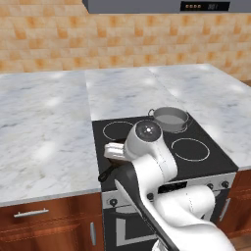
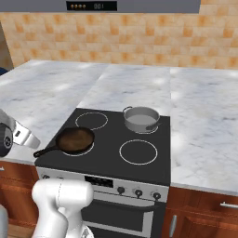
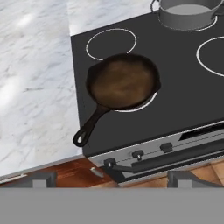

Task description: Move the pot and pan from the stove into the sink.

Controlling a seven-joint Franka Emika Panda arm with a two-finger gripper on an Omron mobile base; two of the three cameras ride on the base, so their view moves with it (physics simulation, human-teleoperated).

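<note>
The pan [image 3: 122, 81], a dark skillet with a brownish inside, sits on the front left burner of the stove [image 3: 183, 96]. Its long handle [image 3: 89, 127] points toward the stove's front left corner. The silver pot [image 2: 141, 119] stands on the back right burner. My gripper [image 3: 113, 180] hovers above the stove's front left edge, looking down on the pan, open wide with nothing between its fingers. From the right base view the pan [image 2: 75, 139] lies just right of my hand [image 2: 25, 136]. In the left base view my arm covers most of the pan [image 1: 112, 158]; the pot [image 1: 169, 119] is behind it. The sink is out of view.
White marble counter [image 1: 44, 127] runs left of the stove and counter [image 2: 204, 125] runs right of it. A tiled wall and range hood [image 1: 162, 6] stand behind. Wooden cabinets [image 1: 49, 220] and the oven door with knobs [image 2: 137, 191] lie below.
</note>
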